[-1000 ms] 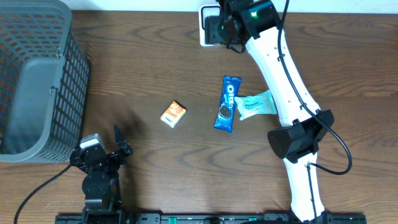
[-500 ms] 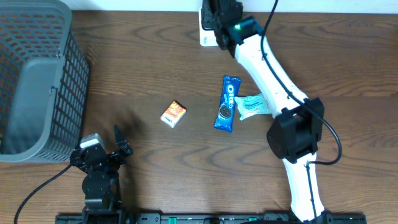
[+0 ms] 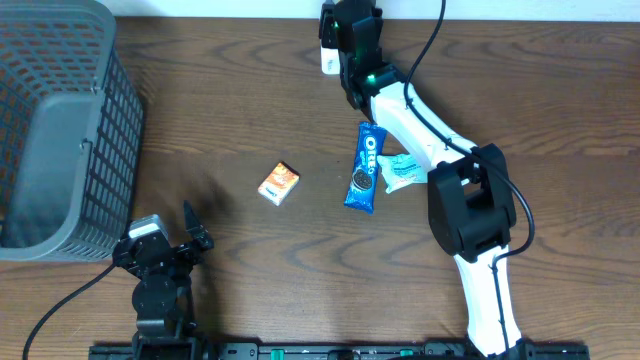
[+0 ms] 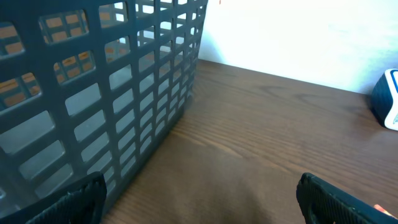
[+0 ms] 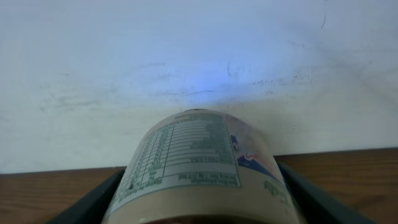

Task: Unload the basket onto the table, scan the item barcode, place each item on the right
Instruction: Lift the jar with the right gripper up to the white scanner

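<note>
White wall point(image 5: 186, 56), rounded can point(image 5: 205, 193), nutrition label point(image 5: 186, 155)

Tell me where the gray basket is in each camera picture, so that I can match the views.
Overhead: the gray basket fills the left edge, from the top corner down past the middle.
Left wrist: the gray basket fills the left half, close up.
Right wrist: not in it; a labelled container blocks the foreground.
Shared landmark: the brown wooden table, seen in all three.
</note>
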Controlling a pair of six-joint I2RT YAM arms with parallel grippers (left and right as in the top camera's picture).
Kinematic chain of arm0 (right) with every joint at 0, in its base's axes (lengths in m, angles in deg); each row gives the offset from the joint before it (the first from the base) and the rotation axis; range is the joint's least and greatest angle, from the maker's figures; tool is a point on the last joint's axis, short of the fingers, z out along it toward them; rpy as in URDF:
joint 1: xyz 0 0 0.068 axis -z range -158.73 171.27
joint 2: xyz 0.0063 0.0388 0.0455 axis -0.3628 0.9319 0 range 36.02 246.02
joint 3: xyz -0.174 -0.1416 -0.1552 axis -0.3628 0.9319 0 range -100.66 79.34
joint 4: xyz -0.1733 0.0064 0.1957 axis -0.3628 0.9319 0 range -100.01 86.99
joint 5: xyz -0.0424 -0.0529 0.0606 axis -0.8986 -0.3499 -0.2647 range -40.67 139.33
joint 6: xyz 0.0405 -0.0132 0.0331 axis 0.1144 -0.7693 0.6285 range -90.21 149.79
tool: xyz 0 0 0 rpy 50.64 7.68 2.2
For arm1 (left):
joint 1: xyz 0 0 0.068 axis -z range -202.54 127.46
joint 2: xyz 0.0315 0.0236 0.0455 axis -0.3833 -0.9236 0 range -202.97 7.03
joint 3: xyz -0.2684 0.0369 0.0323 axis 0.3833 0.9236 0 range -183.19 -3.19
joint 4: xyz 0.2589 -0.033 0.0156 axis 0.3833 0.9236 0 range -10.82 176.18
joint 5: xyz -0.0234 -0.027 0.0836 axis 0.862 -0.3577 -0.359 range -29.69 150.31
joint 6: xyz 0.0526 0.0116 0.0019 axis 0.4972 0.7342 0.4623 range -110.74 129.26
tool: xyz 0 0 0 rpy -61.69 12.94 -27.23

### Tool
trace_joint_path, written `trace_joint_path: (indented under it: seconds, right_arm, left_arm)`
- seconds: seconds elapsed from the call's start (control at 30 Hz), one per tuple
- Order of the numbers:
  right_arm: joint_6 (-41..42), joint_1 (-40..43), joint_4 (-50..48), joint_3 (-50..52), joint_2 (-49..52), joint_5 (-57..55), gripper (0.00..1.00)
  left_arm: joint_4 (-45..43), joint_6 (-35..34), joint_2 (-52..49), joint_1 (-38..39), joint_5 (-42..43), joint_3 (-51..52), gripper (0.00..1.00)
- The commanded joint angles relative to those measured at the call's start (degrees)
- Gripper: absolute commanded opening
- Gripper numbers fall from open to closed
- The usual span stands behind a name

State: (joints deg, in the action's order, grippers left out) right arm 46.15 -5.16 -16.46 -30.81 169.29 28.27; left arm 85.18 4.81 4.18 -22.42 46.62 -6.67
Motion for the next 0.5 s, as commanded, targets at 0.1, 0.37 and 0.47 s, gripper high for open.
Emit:
trace_joint_path:
  seconds: [0.1,0.37,0.47]
  right_arm:
    - [-2.29,-0.37,-3.30,0.33,3.89,-1.36,0.38]
    - [-4.48,-0.39,-4.92,0.26,3.69,-1.38,0.47]
    - [-4.85,-0.20,-0.96,0.26,1.18,-1.38,0.47]
  left_arm:
    - [0.50,0.35,0.00,0.22,-0.48,1.66,0.98]
    - [0.48,0.35,0.00,0.22,-0.48,1.66,0.98]
    - [0.50,0.35,0.00,0.22,-0.48,1.66,0.98]
